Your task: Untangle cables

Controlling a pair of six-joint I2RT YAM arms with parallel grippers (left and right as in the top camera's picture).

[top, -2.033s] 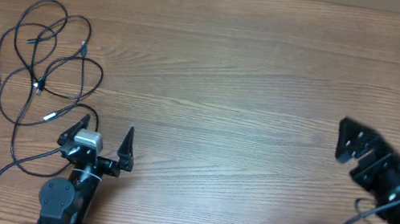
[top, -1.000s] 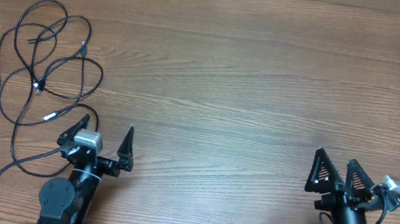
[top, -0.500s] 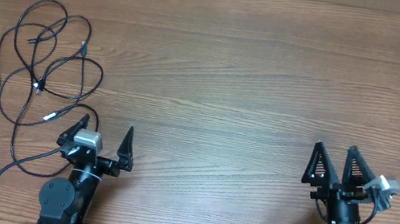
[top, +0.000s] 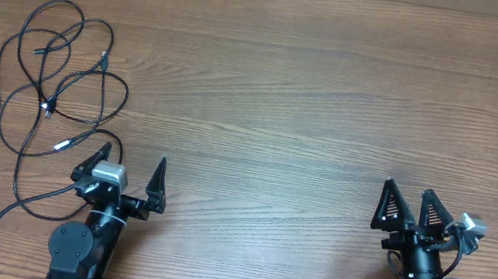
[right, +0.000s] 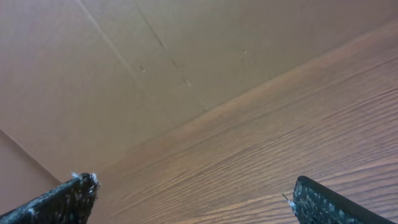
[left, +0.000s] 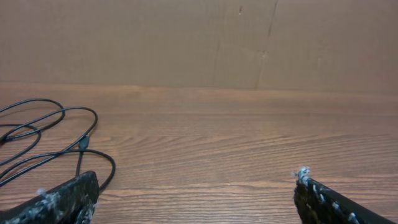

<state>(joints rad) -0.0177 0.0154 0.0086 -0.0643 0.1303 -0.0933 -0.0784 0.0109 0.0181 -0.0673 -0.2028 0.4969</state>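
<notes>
Swung home, right gripper [top: 406, 188] spread like left gripper [top: 136, 153]; only left wrist sees cables [left: 83, 142].

Surface: brown wood-grain table [top: 316, 100] | On it: thin black cables [top: 49, 106], loosely tangled overlapping loops | Where: left side, one strand trailing toward the near edge

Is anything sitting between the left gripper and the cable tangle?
Nothing visible. Only bare table lies between the open left gripper and the cables, whose nearest strand passes close beside its finger.
</notes>
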